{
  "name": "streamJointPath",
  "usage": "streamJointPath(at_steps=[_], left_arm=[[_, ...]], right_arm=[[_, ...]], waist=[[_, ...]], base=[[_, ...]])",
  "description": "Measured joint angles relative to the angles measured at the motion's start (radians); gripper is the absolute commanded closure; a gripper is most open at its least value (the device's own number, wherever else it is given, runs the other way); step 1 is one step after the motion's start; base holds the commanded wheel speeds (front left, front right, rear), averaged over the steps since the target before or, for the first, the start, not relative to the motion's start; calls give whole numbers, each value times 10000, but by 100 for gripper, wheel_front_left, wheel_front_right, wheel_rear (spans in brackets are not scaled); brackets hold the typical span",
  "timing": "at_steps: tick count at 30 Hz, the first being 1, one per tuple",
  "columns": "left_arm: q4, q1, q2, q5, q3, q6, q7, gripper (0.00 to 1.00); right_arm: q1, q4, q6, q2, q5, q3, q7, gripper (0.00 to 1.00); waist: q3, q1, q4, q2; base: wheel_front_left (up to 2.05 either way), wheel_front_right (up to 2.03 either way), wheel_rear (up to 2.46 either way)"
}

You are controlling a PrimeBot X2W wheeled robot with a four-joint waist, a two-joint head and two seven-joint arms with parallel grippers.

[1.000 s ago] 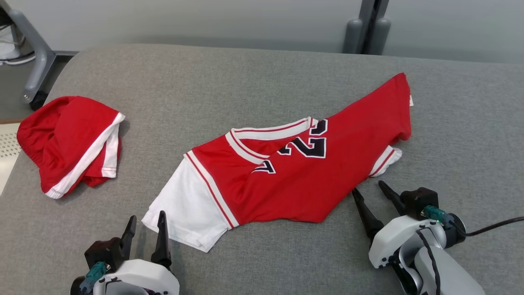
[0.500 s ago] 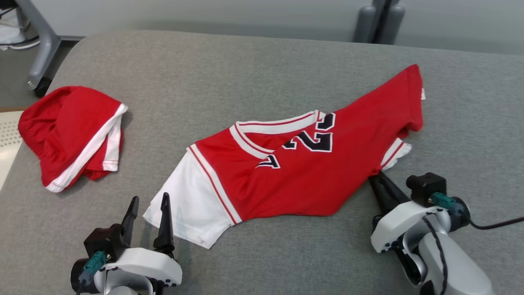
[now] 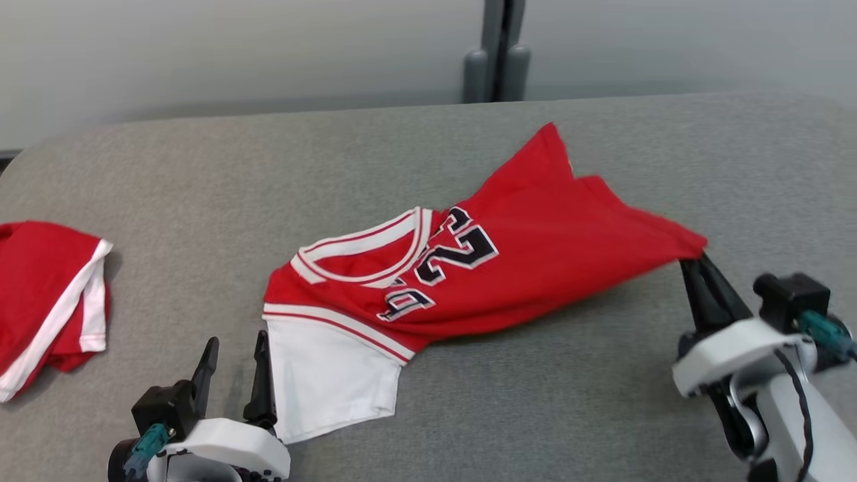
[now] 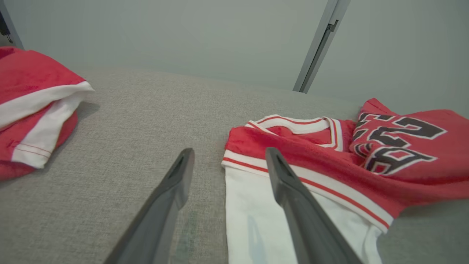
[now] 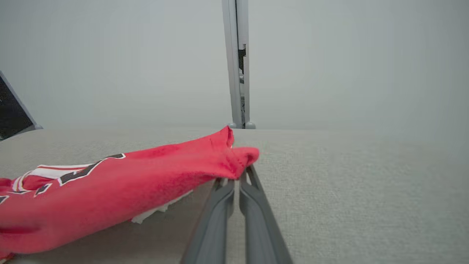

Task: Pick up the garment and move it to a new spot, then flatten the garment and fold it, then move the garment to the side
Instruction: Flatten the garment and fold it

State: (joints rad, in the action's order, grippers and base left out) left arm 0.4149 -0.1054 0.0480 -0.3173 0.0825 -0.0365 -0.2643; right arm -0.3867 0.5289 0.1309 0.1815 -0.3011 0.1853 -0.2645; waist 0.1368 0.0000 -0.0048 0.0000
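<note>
The garment (image 3: 529, 241) is a red jersey with black numbers and a white sleeve, lying across the grey table (image 3: 201, 187). My right gripper (image 3: 693, 265) is shut on the garment's red right-hand corner and holds it slightly off the surface. In the right wrist view the red cloth (image 5: 146, 176) drapes over the closed right gripper (image 5: 238, 176). My left gripper (image 3: 236, 343) stands open just left of the white sleeve with nothing in it. The left wrist view shows the left gripper (image 4: 230, 156) straddling the sleeve's edge of the garment (image 4: 329, 161).
A second red and white piece of clothing (image 3: 40, 288) lies bunched at the table's left edge, also seen as the bunched clothing (image 4: 29, 91). A grey post (image 3: 497, 60) stands behind the table against a pale wall. Bare grey table lies in front and to the right.
My right gripper closed on the garment's right corner and drew it up and rightward, stretching the cloth. The head camera turned right, so everything shifted left. The left gripper stayed open.
</note>
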Motion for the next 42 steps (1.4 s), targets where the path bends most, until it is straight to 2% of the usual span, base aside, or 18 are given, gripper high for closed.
streamJointPath(at_steps=[1, 2, 5, 9, 14, 18, 24, 33, 42], left_arm=[[27, 18, -4, 0, -13, -12, 0, 0], [63, 56, -4, 2, -25, -13, 0, 0], [196, 199, -4, 6, -54, -59, 0, 0], [336, 219, -2, 339, -119, -100, 2, 0], [314, 437, 6, 681, -433, -132, 0, 0], [113, 640, -2, 936, -654, -144, 2, 0], [-117, 1140, 0, 1062, -673, -128, 0, 0], [-238, 1544, 4, 1057, -364, -128, 0, 0], [-48, 1614, 4, 775, 130, 10, 0, 0]], right_arm=[[165, 182, 0, 44, -59, -58, 0, 73], [342, 416, 0, 65, -174, -42, 0, 0], [818, 761, 0, 127, -247, -35, 2, 0], [1208, 656, 0, 107, -38, -608, 2, 0], [1681, -345, 0, -397, 587, -1384, 2, 0], [2017, -1104, 0, -759, 1005, -1624, 2, 0], [2511, -1572, 0, -1072, 1279, -1824, 0, 0], [3010, -1570, 0, -1231, 1452, -1916, 2, 0], [3030, -1375, 0, -1298, 1453, -1806, 2, 0]], waist=[[-67, 0, -119, 0], [-128, 0, -228, 0], [-280, 0, -494, 0], [-394, 0, -665, 0], [-530, 0, -623, 0], [-726, 0, -524, 0], [-1154, 0, -302, 0], [-1547, 0, -57, 0], [-1333, 0, -22, 0]], base=[[0, 0, 0], [0, 0, 0], [0, 0, 0], [0, 0, 0], [0, 0, 0], [0, 0, 0], [0, 0, 0], [0, 0, 0], [0, 0, 0]])
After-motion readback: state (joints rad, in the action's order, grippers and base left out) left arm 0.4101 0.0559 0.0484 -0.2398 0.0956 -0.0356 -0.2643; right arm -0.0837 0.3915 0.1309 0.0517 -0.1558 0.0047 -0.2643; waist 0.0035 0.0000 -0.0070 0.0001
